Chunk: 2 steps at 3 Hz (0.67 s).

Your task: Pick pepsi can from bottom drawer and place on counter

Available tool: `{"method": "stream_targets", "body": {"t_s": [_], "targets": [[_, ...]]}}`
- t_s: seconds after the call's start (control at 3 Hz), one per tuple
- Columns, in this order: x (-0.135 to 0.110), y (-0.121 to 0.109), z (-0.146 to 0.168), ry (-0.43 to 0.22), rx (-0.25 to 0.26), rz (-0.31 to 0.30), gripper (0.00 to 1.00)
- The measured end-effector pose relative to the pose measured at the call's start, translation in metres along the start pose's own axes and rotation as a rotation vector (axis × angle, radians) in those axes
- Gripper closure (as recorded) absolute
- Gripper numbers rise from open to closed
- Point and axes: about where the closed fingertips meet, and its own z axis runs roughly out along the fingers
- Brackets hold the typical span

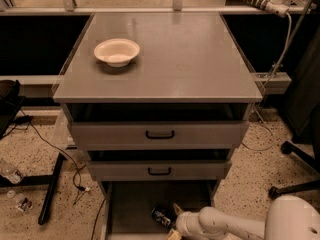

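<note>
The pepsi can, small and dark blue, lies on its side on the floor of the open bottom drawer. My gripper reaches into the drawer from the right on the white arm. Its two yellowish fingertips are spread apart just right of the can, close to it. It holds nothing. The counter is the wide grey cabinet top above.
A white bowl stands on the counter's left rear. The two upper drawers with black handles are slightly pulled out above the bottom drawer. Cables and a black stand lie on the floor at left; a chair base is at right.
</note>
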Motion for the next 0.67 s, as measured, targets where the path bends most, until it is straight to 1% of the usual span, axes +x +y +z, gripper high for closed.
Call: {"method": "stream_targets", "body": {"t_s": [0.33,0.67], "targets": [[0.013,-0.005,0.012,0.012,0.081,-0.013,0.00],[0.018,-0.022,0.018,0.010,0.163,-0.006,0.00]]}}
